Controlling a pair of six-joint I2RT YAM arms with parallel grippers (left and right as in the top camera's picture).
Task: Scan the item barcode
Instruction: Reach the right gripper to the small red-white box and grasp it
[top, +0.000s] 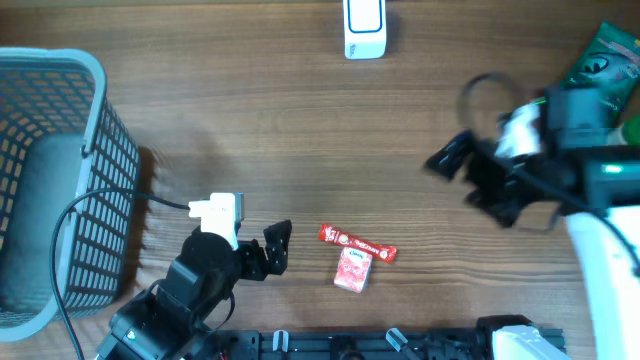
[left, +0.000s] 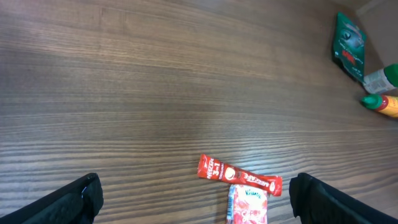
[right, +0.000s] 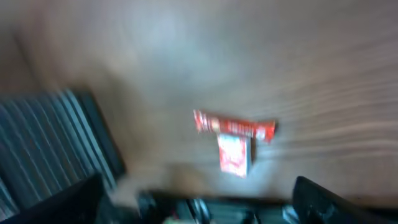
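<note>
Overhead: left claw (top: 277, 247) released, empty, well above the surface (top: 250, 120). A red stick (top: 357, 243) and a red pouch (top: 352, 270) lie touching just ahead of it. The scanner (top: 364, 28) is far beyond both claws. Right claw (top: 450, 160) is blurred, well apart from the items. Left wrist: jaws wide, stick (left: 239, 176) straight ahead, pouch (left: 247, 204) against its near side. Right wrist: blurry, right claw (right: 199, 193) spread, nothing in it, stick (right: 234, 126) and pouch (right: 234, 155) ahead. Best bet: take one item only, pinch across its narrow width clear of the other, lift, then turn the barcode side to the scanner. Barcode not visible.
</note>
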